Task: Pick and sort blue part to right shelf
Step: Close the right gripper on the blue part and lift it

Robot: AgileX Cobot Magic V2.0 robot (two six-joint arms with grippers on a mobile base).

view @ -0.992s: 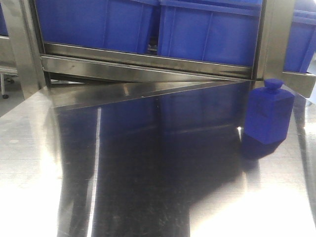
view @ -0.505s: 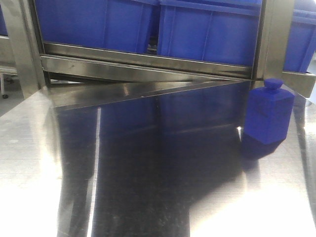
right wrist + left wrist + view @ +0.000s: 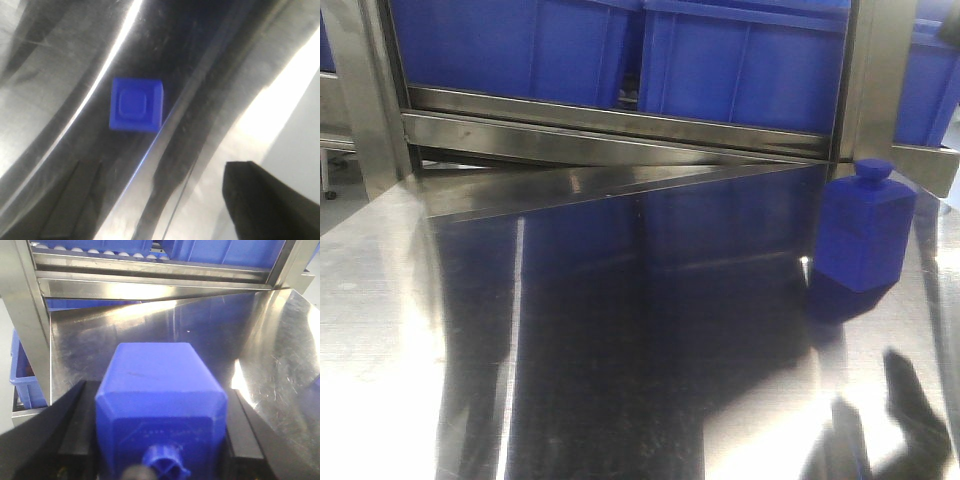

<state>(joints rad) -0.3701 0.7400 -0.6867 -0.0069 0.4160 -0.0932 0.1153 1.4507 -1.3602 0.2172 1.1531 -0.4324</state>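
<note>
Left jaws, nearest the lens in the left wrist view, sit closed against both flanks of the held blue part [image 3: 160,390], whose cap points toward the camera. I judge it clamped rather than merely straddled. Right jaws are spread wide and carry nothing. The right wrist view looks straight down between them onto the standing blue part [image 3: 136,105], well below on the desk [image 3: 45,60]. From the front, that part stands upright near the desk's right edge, just before the right shelf [image 3: 620,125]. What is new is a dark forked shape [image 3: 910,400] at the lower right of the front view, absent half a second ago. It is likely the right arm, or its mirror image in the steel, coming in above the part. That suggests a descent to pick it is starting. Beyond, the shelf's blue bins [image 3: 740,60] sit behind the rail and are the likely drop point.
</note>
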